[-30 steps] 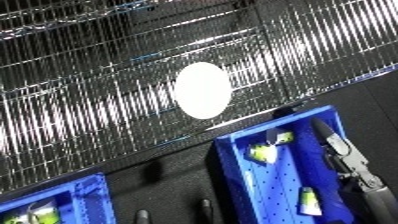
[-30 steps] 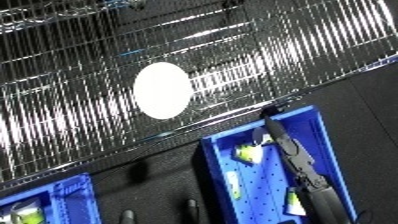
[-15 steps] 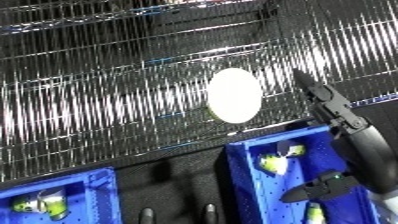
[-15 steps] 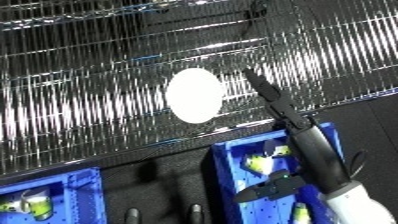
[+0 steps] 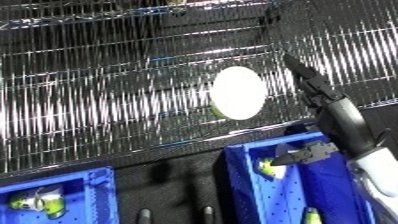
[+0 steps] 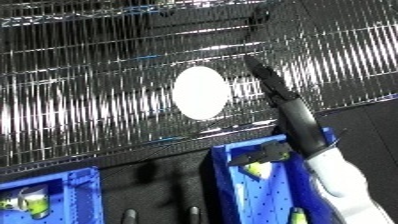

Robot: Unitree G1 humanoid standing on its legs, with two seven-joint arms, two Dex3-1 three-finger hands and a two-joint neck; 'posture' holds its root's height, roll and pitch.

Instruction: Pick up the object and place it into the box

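A white oval object (image 5: 238, 92) with a yellow-green rim lies on the wire shelf (image 5: 107, 100). My right hand (image 5: 339, 120) reaches up from the lower right, its fingers (image 6: 271, 82) straight and pointing up-left just right of the object, with a small gap between them. Its thumb (image 5: 293, 156) sticks out to the left over the blue bin (image 5: 238, 172). The hand is open and holds nothing. No left hand shows.
The right-hand blue bin holds yellow-green and white items (image 5: 269, 167). A second blue bin (image 5: 84, 179) at the lower left holds two more such items (image 5: 35, 202). Two small dark pegs (image 5: 145, 215) stand between the bins on the dark floor.
My right hand has risen from beside the bin to the shelf, its fingers now stretched next to the white object. The camera has shifted, so the whole scene has moved.
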